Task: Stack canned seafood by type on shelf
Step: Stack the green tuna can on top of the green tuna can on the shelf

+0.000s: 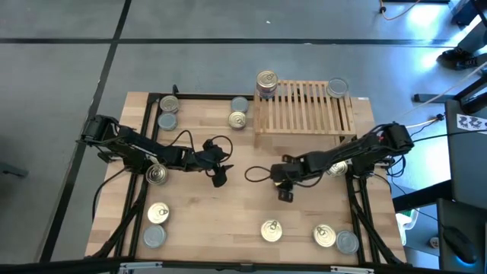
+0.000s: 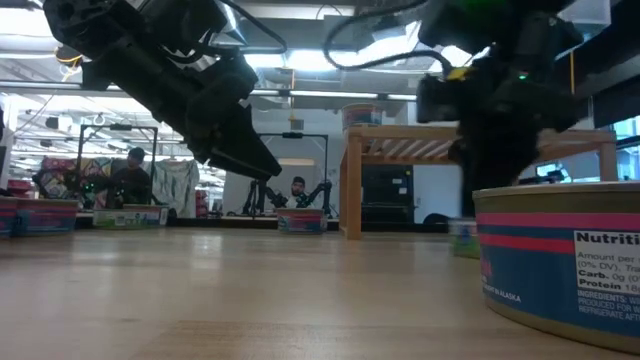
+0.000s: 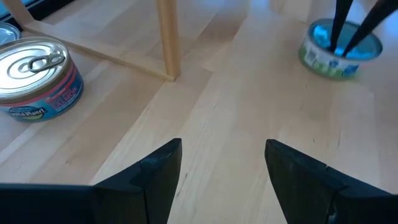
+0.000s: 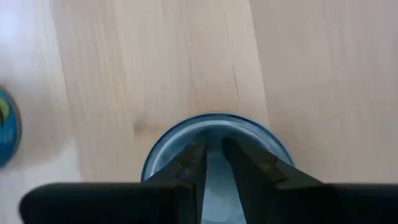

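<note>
We see the left gripper (image 1: 219, 178) spread wide and empty at frame centre; the right gripper (image 4: 213, 163), fingers nearly together, carries a grey-blue-topped can (image 4: 214, 134) by its rim; the shelf (image 1: 304, 108) upper right carries two cans
</note>
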`<state>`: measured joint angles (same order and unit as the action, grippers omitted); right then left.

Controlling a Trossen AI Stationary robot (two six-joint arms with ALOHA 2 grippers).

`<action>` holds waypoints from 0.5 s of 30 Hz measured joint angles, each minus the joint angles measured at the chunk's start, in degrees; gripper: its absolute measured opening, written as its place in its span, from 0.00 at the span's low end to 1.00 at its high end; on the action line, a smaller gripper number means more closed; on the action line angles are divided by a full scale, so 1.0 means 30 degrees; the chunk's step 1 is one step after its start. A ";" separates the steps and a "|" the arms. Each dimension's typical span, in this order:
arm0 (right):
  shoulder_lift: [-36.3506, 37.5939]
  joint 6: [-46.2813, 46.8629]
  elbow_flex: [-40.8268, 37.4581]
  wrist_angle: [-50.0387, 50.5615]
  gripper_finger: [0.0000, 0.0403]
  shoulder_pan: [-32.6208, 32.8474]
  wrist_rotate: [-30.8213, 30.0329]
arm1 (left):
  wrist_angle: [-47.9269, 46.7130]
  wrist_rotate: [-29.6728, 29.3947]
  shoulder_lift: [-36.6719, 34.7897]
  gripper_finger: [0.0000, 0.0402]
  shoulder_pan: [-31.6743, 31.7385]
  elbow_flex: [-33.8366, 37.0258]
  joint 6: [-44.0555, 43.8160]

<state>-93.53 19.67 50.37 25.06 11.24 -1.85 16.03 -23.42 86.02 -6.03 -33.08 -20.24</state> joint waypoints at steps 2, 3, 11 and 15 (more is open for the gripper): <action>-0.0151 -0.0893 -0.0047 -0.1479 0.18 -0.0005 -0.0216 | -0.0010 0.0000 0.0000 0.57 -0.0094 0.0000 -0.0282; -0.0282 -0.1279 -0.0058 -0.2236 0.18 -0.0005 -0.0424 | 0.0026 0.0000 0.0000 0.57 -0.0136 0.0000 -0.0305; -0.2007 -0.4002 -0.0060 -0.7954 0.18 -0.0345 -0.0814 | 0.1708 0.0000 0.0315 0.57 -0.0852 -0.0018 -0.0336; -0.2806 -0.5082 -0.0102 -1.0994 0.18 -0.0806 -0.0690 | 0.3303 0.0007 0.1449 0.57 -0.1179 -0.0182 -0.0225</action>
<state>-101.94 4.42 50.06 -7.92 8.82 -3.92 25.94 -23.40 90.36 -9.56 -33.63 -20.91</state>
